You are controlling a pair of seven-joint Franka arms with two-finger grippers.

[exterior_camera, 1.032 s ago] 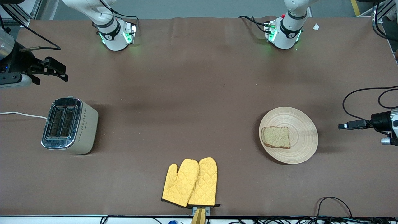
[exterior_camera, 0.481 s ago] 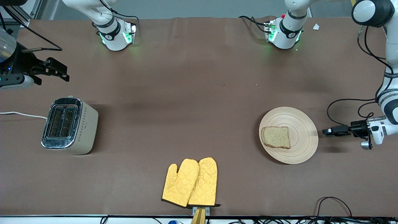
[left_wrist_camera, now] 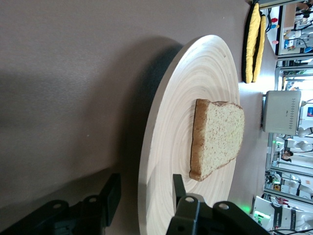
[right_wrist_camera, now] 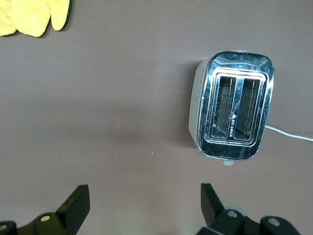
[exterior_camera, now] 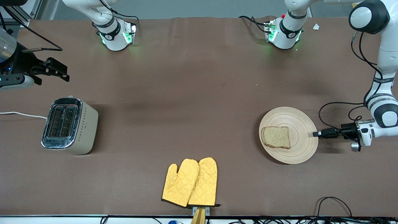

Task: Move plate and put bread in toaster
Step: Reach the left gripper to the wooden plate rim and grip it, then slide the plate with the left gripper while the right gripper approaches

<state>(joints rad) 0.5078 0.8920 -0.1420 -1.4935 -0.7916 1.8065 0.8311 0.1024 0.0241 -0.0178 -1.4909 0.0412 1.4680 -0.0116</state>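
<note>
The light-wood plate (exterior_camera: 300,123) lies toward the left arm's end of the table, with the brown bread slice (exterior_camera: 276,137) flat on it. My left gripper (exterior_camera: 315,134) is low and open at the plate's rim, at the side toward the left arm's end of the table. In the left wrist view the left gripper (left_wrist_camera: 145,191) has one finger over the plate (left_wrist_camera: 195,98) and one under its rim; the bread (left_wrist_camera: 217,134) is apart from them. The cream toaster (exterior_camera: 70,125) stands at the right arm's end. My right gripper (exterior_camera: 60,73) hovers open and empty over the table by the toaster (right_wrist_camera: 234,117).
Two yellow oven mitts (exterior_camera: 190,182) lie near the front camera's edge at mid-table. The toaster's white cord (exterior_camera: 21,114) runs off the right arm's end. Black cables (exterior_camera: 334,202) loop at the front edge near the left arm's end.
My left gripper has come in from the table's end to the plate, and its fingers now stand around the rim. Plate, bread and right gripper have not moved.
</note>
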